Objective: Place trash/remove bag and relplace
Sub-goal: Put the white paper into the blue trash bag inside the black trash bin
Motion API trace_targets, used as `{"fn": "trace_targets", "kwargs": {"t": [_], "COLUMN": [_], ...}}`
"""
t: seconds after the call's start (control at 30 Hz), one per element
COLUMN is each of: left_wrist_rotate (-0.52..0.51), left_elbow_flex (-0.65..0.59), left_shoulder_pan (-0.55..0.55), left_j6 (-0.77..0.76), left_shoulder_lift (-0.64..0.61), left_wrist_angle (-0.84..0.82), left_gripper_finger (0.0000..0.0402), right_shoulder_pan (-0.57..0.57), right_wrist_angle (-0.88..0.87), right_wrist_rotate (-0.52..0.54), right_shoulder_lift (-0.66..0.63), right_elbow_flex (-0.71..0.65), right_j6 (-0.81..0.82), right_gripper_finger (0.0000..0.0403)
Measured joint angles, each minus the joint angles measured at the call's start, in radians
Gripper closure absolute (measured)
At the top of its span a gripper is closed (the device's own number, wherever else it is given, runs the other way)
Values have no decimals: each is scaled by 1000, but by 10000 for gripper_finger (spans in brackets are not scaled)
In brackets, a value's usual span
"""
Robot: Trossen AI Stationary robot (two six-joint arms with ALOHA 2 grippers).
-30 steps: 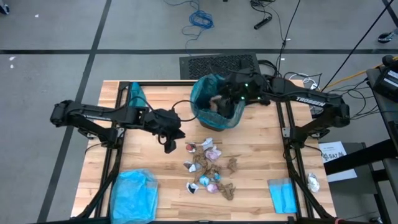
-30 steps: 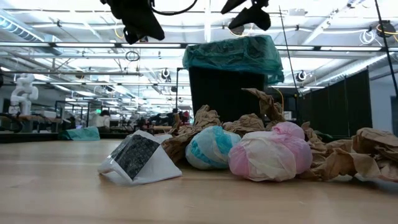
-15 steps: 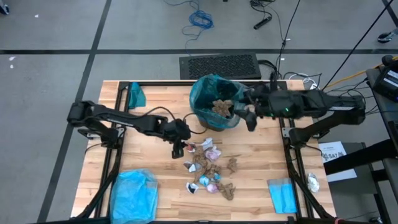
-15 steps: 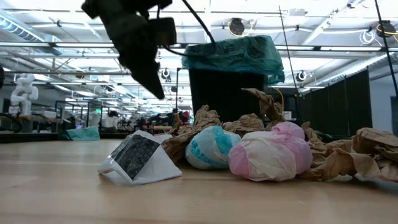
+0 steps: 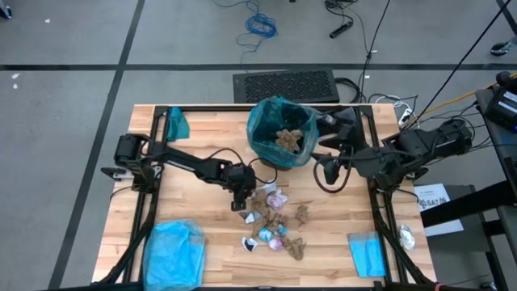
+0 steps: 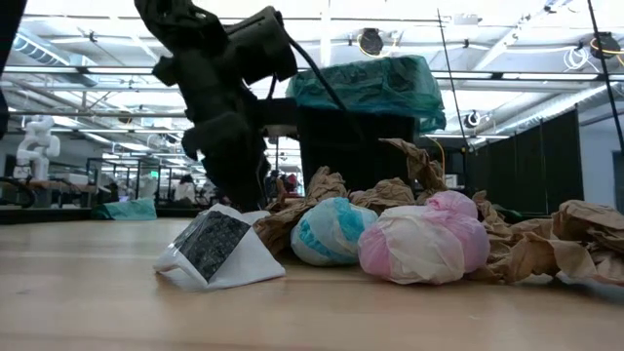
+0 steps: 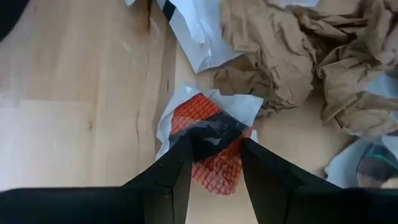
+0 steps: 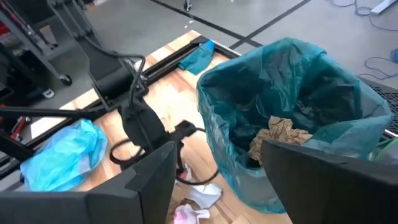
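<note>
The black bin [image 5: 280, 136] with its teal-green bag [image 8: 280, 68] stands at the table's far middle, and a brown scrap [image 5: 287, 139] lies inside it. The other trash [image 5: 275, 220] lies in a heap nearer than the bin. My left gripper [image 5: 240, 198] is down at the heap's left end. It is open, its fingers standing on either side of a white wrapper with red netting [image 7: 189, 115]. My right gripper [image 5: 325, 168] hangs open to the right of the bin, holding nothing. My left gripper comes at the white-and-red wrapper [image 7: 214, 174] from above, pointing down, with one finger [image 7: 185, 155] on each side of the wrapper's middle. The wrapper lies flat on the table. Whether the fingers touch it, I cannot tell.
A sky-blue plastic bag [image 5: 174, 250] lies at the near left corner and a small blue packet [image 5: 367, 255] at the near right. A folded teal bag [image 5: 178, 124] sits at the far left. In the low view, a white wrapper [image 6: 219, 249] and pink and blue balls [image 6: 419, 244] front the heap.
My right gripper has drawn back from over the bin toward the table's right edge, and a brown scrap now lies in the bin. My left gripper has come down at the heap's left end, onto the white-and-red wrapper.
</note>
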Motion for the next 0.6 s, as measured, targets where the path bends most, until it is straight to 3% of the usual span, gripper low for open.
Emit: {"fn": "trace_targets", "kwargs": {"t": [0.1,0.23,0.37,0.47,0.6], "left_wrist_rotate": [-22,-23,-13,-14,-95], "left_elbow_flex": [1,1,1,24,89], "left_shoulder_pan": [-4,-7,-19,-43,-75], "left_j6": [-50,-93,-163,-205,-216], "left_shoulder_lift": [11,-11,-82,-206,-391], "left_wrist_angle": [2,-8,-40,-72,-104], "left_gripper_finger": [296,383,397,398,399], "right_shoulder_pan": [19,40,79,119,168], "right_wrist_angle": [-4,-40,-109,-182,-248], "right_wrist_rotate": [21,23,20,16,16], "right_shoulder_lift": [0,0,0,1,4], "right_elbow_flex": [0,0,0,-1,-44], "right_j6": [16,57,130,204,315], "right_gripper_finger": [181,186,190,191,191]}}
